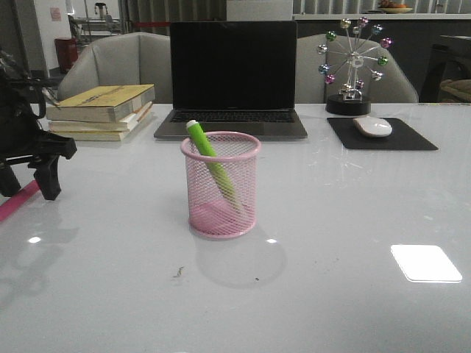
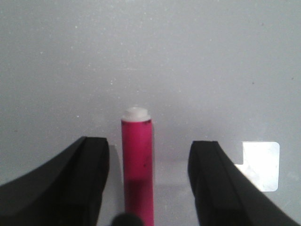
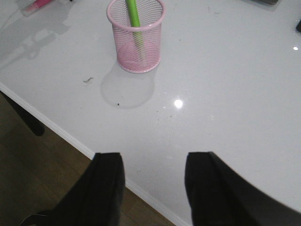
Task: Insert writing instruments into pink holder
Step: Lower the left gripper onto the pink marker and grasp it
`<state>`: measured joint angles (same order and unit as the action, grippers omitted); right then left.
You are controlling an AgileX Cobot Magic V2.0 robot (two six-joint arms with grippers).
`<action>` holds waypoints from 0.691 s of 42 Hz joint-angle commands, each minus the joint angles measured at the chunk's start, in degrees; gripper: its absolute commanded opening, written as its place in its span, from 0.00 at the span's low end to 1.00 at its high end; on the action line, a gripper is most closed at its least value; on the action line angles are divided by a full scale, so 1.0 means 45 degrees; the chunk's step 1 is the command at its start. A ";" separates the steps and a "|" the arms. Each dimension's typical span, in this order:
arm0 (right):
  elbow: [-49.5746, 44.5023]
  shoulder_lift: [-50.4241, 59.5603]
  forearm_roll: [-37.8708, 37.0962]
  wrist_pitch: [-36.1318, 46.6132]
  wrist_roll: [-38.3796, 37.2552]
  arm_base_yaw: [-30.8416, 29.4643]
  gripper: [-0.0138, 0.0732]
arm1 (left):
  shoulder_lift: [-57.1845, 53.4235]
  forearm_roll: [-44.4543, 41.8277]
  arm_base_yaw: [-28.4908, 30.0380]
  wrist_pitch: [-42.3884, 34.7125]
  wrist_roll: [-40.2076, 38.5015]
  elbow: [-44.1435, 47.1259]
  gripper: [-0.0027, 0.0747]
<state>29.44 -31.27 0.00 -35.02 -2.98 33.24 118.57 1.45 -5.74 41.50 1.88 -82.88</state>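
- An office desk: an open dark-screened laptop (image 1: pixel 232 77) stands at the far edge of the glossy white tabletop (image 1: pixel 353 220).
- A stack of yellowish books (image 1: pixel 101 110) lies toward the far left corner.
- A white computer mouse (image 1: pixel 373 126) rests on a black mouse pad (image 1: pixel 383 136) toward the far right.
- 2 grey upholstered chairs (image 1: pixel 118 66) stand behind the far edge.
- A small ferris-wheel desk ornament with coloured balls (image 1: pixel 353 62) stands beside the laptop.

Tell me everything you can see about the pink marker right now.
The pink marker is a thick magenta cylinder that looks like plastic, with a small white end. It lies flat on the pale glossy table, near its left edge and well away from the pink holder, which already holds the green marker. The left gripper straddles it, jaws open on either side with gaps showing, so nothing grips it yet. In the front view only a pink strip shows beside the arm.
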 commanded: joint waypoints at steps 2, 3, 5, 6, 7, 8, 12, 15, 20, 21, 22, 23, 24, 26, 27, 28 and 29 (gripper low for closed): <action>0.0352 -0.0008 0.0000 0.0898 0.0083 -0.0007 0.65 | -0.0709 0.0018 0.0012 -0.0174 -0.0129 -0.0386 0.50; 0.0352 -0.0008 0.0000 0.0898 0.0083 -0.0007 0.65 | -0.0709 0.0018 0.0012 -0.0174 -0.0129 -0.0386 0.48; 0.0352 -0.0008 0.0000 0.0898 0.0083 -0.0007 0.65 | -0.0699 0.0018 0.0012 -0.0174 -0.0129 -0.0386 0.45; 0.0352 -0.0008 0.0000 0.0898 0.0083 -0.0007 0.65 | -0.0699 0.0018 0.0012 -0.0201 -0.0129 -0.0386 0.44; 0.0352 -0.0008 0.0000 0.0898 0.0083 -0.0007 0.65 | -0.0699 0.0018 0.0012 -0.0201 -0.0129 -0.0386 0.43; 0.0352 -0.0008 0.0000 0.0898 0.0083 -0.0007 0.65 | -0.0699 0.0018 0.0012 -0.0175 -0.0129 -0.0386 0.41; 0.0352 -0.0008 0.0000 0.0898 0.0083 -0.0007 0.65 | -0.0661 0.0018 0.0012 0.0045 -0.0129 -0.0386 0.36; 0.0352 -0.0008 0.0000 0.0898 0.0083 -0.0007 0.65 | -0.0611 0.0018 0.0012 0.0320 -0.0129 -0.0386 0.33; 0.0352 -0.0008 0.0000 0.0898 0.0083 -0.0007 0.65 | -0.0435 0.0018 0.0012 0.0571 -0.0129 -0.0386 0.32; 0.0352 -0.0008 0.0000 0.0898 0.0083 -0.0007 0.65 | -0.0435 0.0018 0.0012 0.0571 -0.0129 -0.0386 0.32; 0.0352 -0.0008 0.0000 0.0898 0.0083 -0.0007 0.65 | -0.0435 0.0018 0.0012 0.0571 -0.0129 -0.0386 0.32; 0.0352 -0.0008 0.0000 0.0898 0.0083 -0.0007 0.65 | -0.0435 0.0018 0.0012 0.0546 -0.0129 -0.0386 0.31; 0.0352 -0.0008 0.0000 0.0898 0.0083 -0.0007 0.65 | -0.0462 0.0018 0.0012 0.0546 -0.0129 -0.0386 0.31; 0.0352 -0.0008 0.0000 0.0898 0.0083 -0.0007 0.65 | -0.0462 0.0018 0.0012 0.0504 -0.0129 -0.0386 0.29; 0.0352 -0.0008 0.0000 0.0898 0.0083 -0.0007 0.65 | -0.0462 -0.0008 0.0012 0.0504 -0.0129 -0.0410 0.28; 0.0352 -0.0008 0.0000 0.0898 0.0083 -0.0007 0.65 | -0.0462 -0.0008 0.0012 0.0504 -0.0129 -0.0408 0.28; 0.0352 -0.0008 0.0000 0.0898 0.0083 -0.0007 0.65 | -0.0462 -0.0008 0.0012 0.0504 -0.0129 -0.0408 0.27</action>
<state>29.44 -31.27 0.00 -35.02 -2.98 33.24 118.86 1.35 -5.74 43.84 1.78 -83.34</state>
